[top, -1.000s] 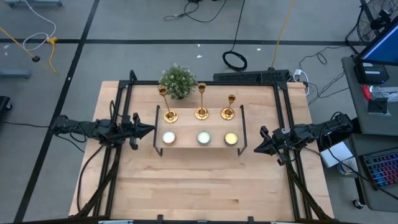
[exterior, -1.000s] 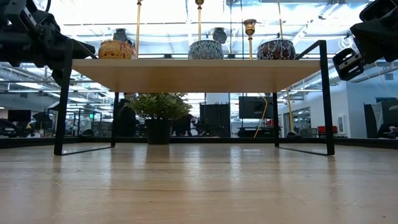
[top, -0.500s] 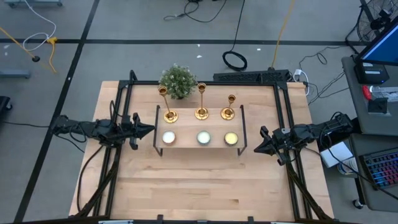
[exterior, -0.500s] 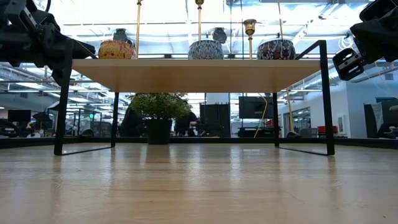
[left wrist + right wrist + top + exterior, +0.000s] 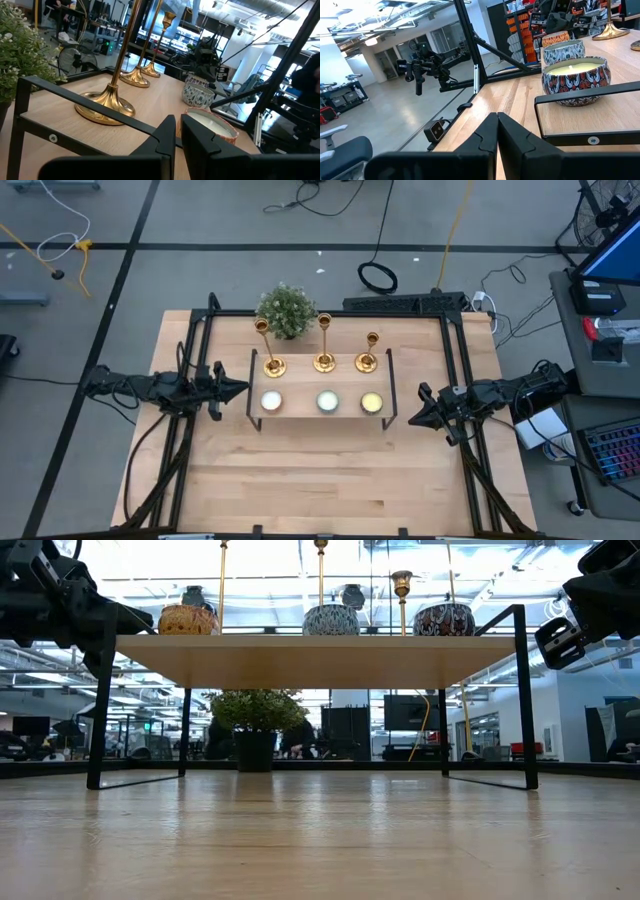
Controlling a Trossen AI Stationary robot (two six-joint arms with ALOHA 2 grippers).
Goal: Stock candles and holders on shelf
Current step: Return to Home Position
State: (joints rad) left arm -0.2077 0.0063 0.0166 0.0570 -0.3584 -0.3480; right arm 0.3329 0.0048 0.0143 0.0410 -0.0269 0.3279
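1. The left gripper (image 5: 240,389) is hovering just off the left end of the shelf (image 5: 300,384), at about board height. It is pointing toward the shelf and is not touching the black leg frame. Its fingers (image 5: 167,137) seem to be drawn together with only a thin slit between them, though the wrist view is too oblique to be sure. Nothing is between them.
2. The shelf is standing on the table (image 5: 330,470), between the two arms. A small green plant (image 5: 286,310) is sitting on the table just behind the shelf's back left part.
3. The left holder (image 5: 273,366) is standing upright in the back row of the board. The white candle (image 5: 271,401) is sitting in front of it, near the front edge.
4. The middle holder (image 5: 324,363) is standing upright at the centre of the back row, with the greenish candle (image 5: 327,402) sitting in front of it.
5. The right holder (image 5: 366,363), the shortest of the three, is standing upright at the right of the back row. The yellowish candle (image 5: 371,403) is sitting in front of it. The three candles are lining up in one even row, apart from one another.
6. The right gripper (image 5: 412,420) is hovering off the shelf's right end, near the front corner and clear of the frame. It is pointing toward the shelf. Its fingers (image 5: 487,135) are pressing together, tip against tip, and holding nothing.
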